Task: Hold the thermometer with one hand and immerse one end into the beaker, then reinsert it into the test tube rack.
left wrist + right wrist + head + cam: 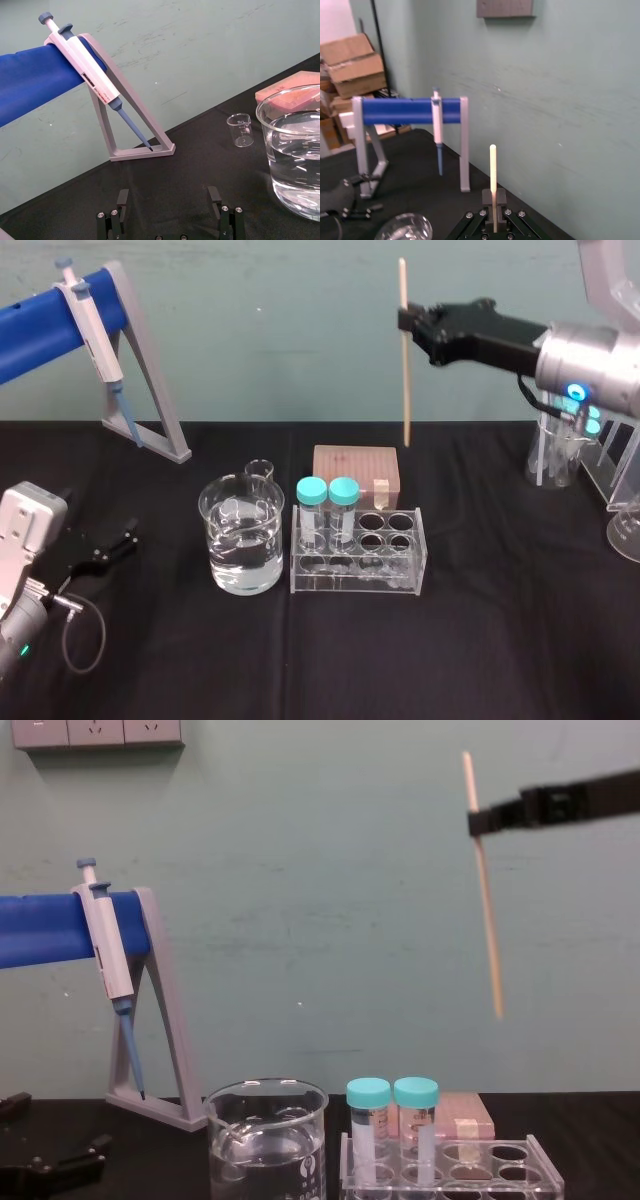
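The thermometer (404,360), a thin pale tan rod, hangs nearly upright in the air, high above the table and over the right part of the test tube rack (358,552). My right gripper (405,322) is shut on its upper part; the chest view shows the same grip (476,822) on the rod (487,910), and the right wrist view shows the rod (493,170) rising from the shut fingers. The beaker (241,533), partly filled with clear liquid, stands left of the rack. My left gripper (118,543) rests low at the table's left, fingers (122,200) spread wide.
A grey pipette stand (140,400) with a blue bar and a pipette (95,335) stands at the back left. Two teal-capped vials (328,502) sit in the rack. A pink box (358,472) and a small beaker (259,473) lie behind. Glassware (560,455) stands at the right.
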Tool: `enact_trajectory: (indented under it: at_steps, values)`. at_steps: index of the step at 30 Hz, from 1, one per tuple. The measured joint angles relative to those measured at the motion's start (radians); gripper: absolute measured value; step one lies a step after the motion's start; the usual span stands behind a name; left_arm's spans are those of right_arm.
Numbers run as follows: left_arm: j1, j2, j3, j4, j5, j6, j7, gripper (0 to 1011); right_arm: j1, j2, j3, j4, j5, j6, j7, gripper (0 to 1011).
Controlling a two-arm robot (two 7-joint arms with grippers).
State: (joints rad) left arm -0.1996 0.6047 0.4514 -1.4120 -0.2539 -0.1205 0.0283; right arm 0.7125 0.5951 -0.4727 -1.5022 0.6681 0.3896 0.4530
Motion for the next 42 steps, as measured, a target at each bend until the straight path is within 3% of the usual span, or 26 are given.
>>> enact_trajectory:
  at_steps: [8, 19, 34, 42]
  values:
    - [0.0, 0.0, 0.0, 0.0, 0.0, 0.0, 0.0, 1004, -0.078, 0.012, 0.014, 0.001, -0.013, -0.062, -0.024, 41]
    - [0.0, 0.0, 0.0, 0.0, 0.0, 0.0, 0.0, 1004, -0.136, 0.001, 0.018, 0.05, -0.017, -0.137, 0.032, 41]
    - [0.0, 0.0, 0.0, 0.0, 0.0, 0.0, 0.0, 1004, -0.169, -0.005, 0.011, 0.123, -0.026, -0.26, 0.14, 41]
    - [0.0, 0.0, 0.0, 0.0, 0.0, 0.0, 0.0, 1004, -0.17, -0.018, 0.008, 0.155, -0.044, -0.287, 0.155, 41]
